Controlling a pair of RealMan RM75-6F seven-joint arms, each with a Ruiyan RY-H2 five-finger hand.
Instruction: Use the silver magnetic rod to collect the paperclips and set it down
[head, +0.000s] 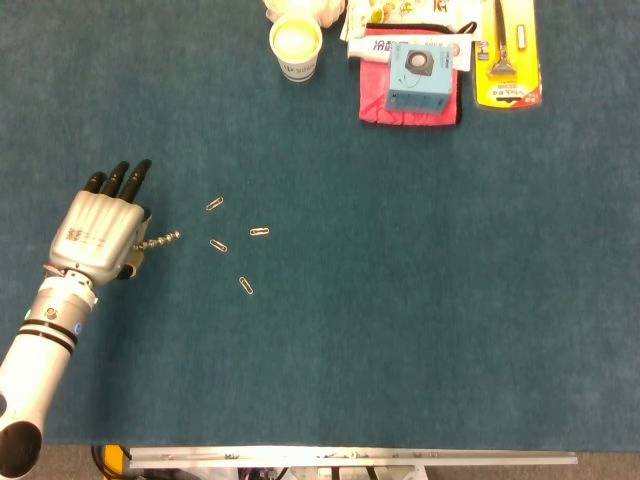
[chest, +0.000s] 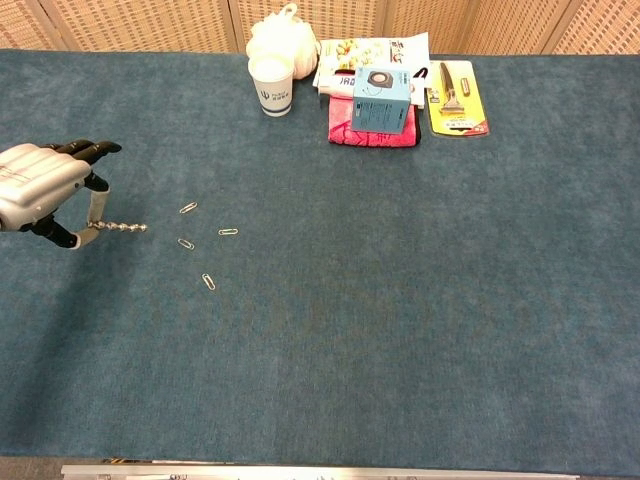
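We see the blue counter (head: 400, 300) filling the frame, a woven wall behind. At middle left, our left robot hand (head: 98, 237) pinches the silver magnetic rod (head: 160, 240), tip near the paperclips (head: 218, 245). We judge collecting not begun; next, sweep rightward over them.

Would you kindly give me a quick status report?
Left hand holds magnetic rod; right hand out of view. Four paperclips loose on the table, none collected. Path clear.
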